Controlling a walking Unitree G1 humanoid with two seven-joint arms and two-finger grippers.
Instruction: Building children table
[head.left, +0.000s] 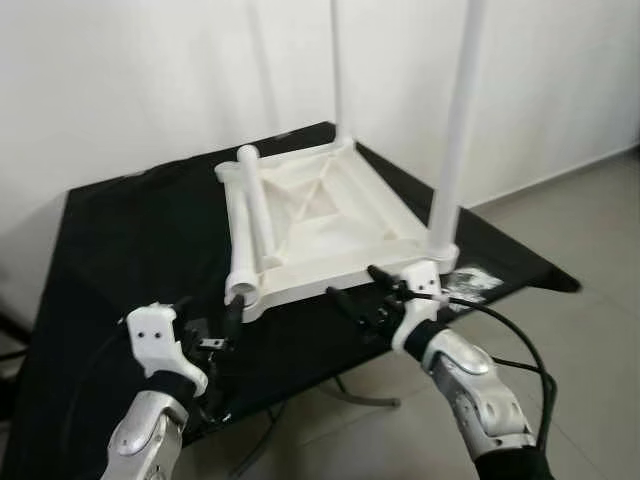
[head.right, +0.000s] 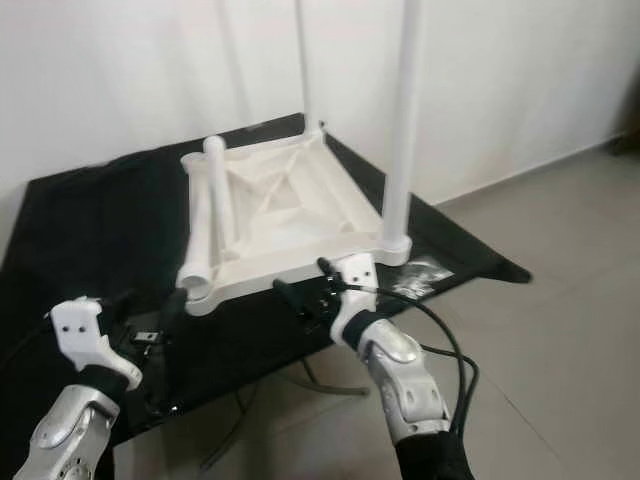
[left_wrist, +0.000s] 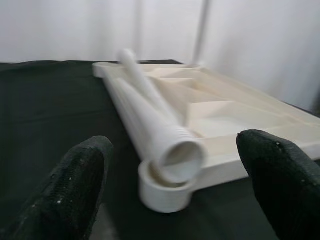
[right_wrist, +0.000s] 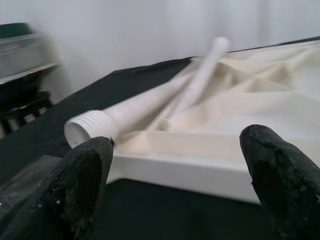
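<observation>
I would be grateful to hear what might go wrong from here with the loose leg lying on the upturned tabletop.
The loose leg lies unattached on the upturned tabletop, its open end over the near corner socket; a nudge from the left gripper may roll it off. The right gripper is near the upright leg; bumping it could tilt it. The tabletop sits near the black table's edge and might slide.

A black-covered desk (head.left: 130, 240) carries the upturned white tabletop (head.left: 320, 215), near its front edge, and a clear plastic packet (head.left: 470, 283) just beside it.
</observation>
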